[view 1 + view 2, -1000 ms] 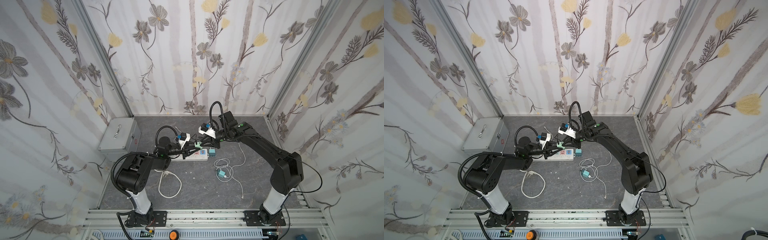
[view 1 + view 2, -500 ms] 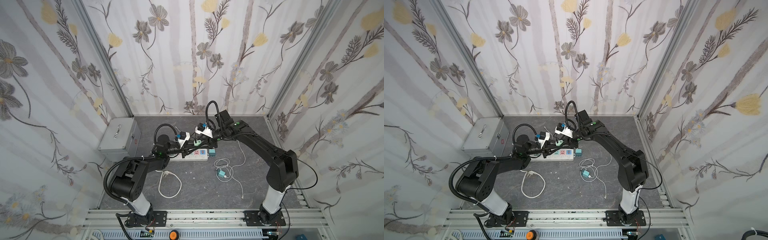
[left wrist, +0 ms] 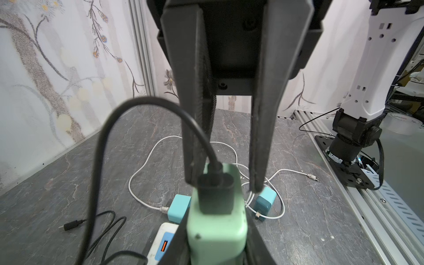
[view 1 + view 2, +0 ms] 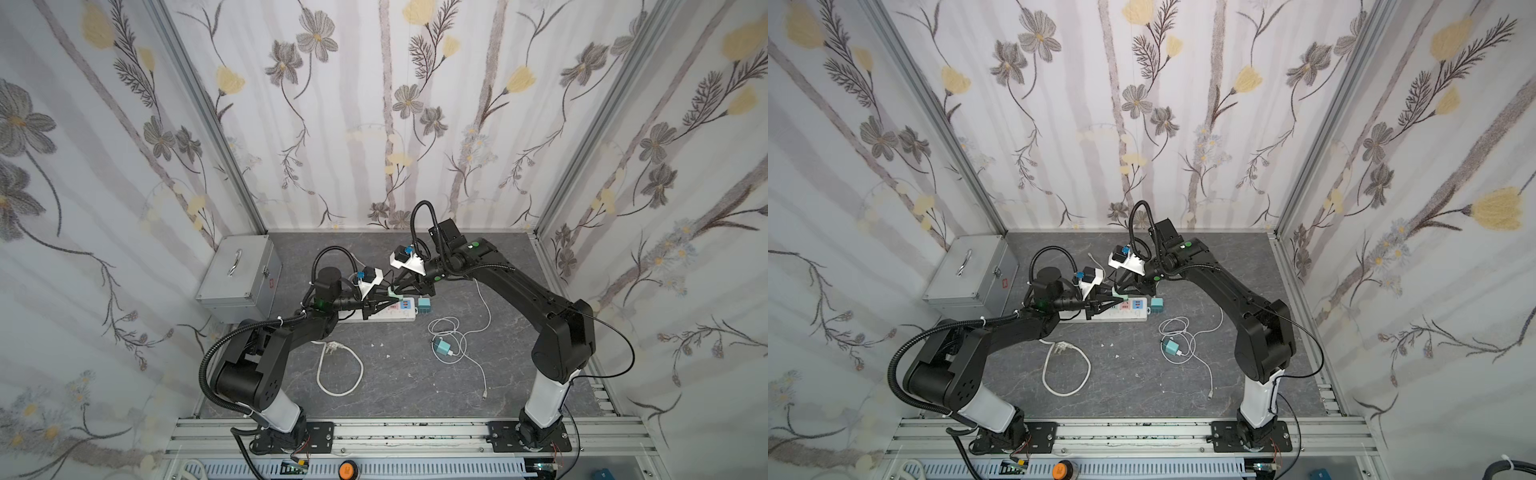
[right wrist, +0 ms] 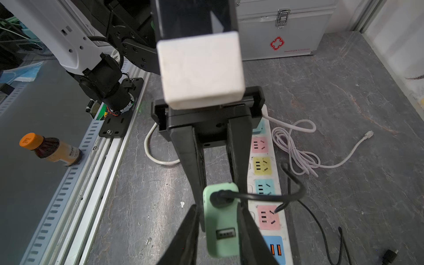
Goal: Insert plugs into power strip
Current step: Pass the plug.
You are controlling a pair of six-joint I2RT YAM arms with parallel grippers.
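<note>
The left claw (image 3: 223,184) is straddling the cable end of the mint plug (image 3: 216,234). One finger (image 3: 195,149) is touching it while a sliver of background is showing beside the other, so I cannot tell whether it is clamping. The right claw (image 5: 216,205) is reaching in from the opposite side and is straddling the same plug at its other end, with a gap beside one of its fingers.

The plug is hanging with its USB face up, and a black cable (image 3: 98,160) is looping out of it. It is sitting just above the strip (image 4: 390,318), near the centre of both top views. The strip is lying across the bench (image 4: 415,374), with its pink, yellow and teal sockets showing in the right wrist view.

A teal plug (image 4: 424,306) is sitting just beside the strip's right end. Another (image 4: 441,347) is lying to the lower right of it, apart from the strip. The grey box (image 4: 239,270) is standing at the bench's left edge.
</note>
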